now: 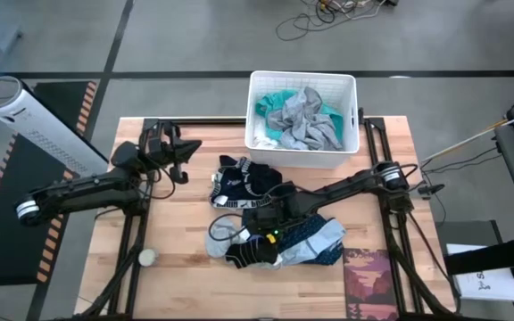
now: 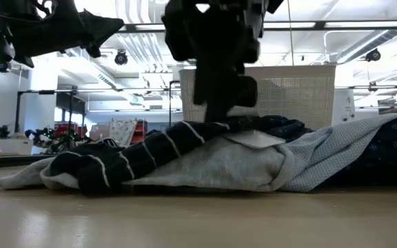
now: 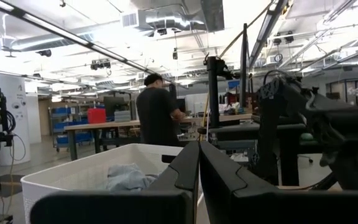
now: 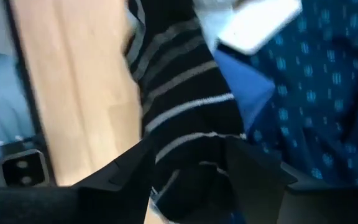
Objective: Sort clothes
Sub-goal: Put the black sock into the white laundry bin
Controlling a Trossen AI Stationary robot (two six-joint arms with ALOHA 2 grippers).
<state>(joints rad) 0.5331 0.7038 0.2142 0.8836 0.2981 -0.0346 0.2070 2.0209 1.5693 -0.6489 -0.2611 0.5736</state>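
Observation:
A pile of clothes lies on the wooden table: a navy garment with white print [image 1: 242,181], a dark blue dotted one [image 1: 303,237], a light grey one [image 2: 212,165] and a dark striped sock [image 1: 246,251]. My right gripper [image 1: 259,225] points down at the pile and is part open just above the striped sock [image 4: 185,118]. My left gripper [image 1: 182,152] is shut and empty, raised over the table's far left part. A white basket [image 1: 303,153] at the far edge holds teal [image 1: 275,101] and grey [image 1: 310,120] clothes. My right gripper has the striped sock's dark bunched fabric [image 4: 188,168] below its two fingers [image 4: 253,168], coming from above and pointing down. The fingers are still above the sock. The sock still lies on the pile and the table [image 2: 116,165].
A dark red patterned mat [image 1: 373,281] lies at the near right edge. A small pale ball [image 1: 148,258] sits near the left edge. A white cylinder [image 1: 34,125] stands beyond the table's left. A person [image 3: 157,115] stands far behind the basket.

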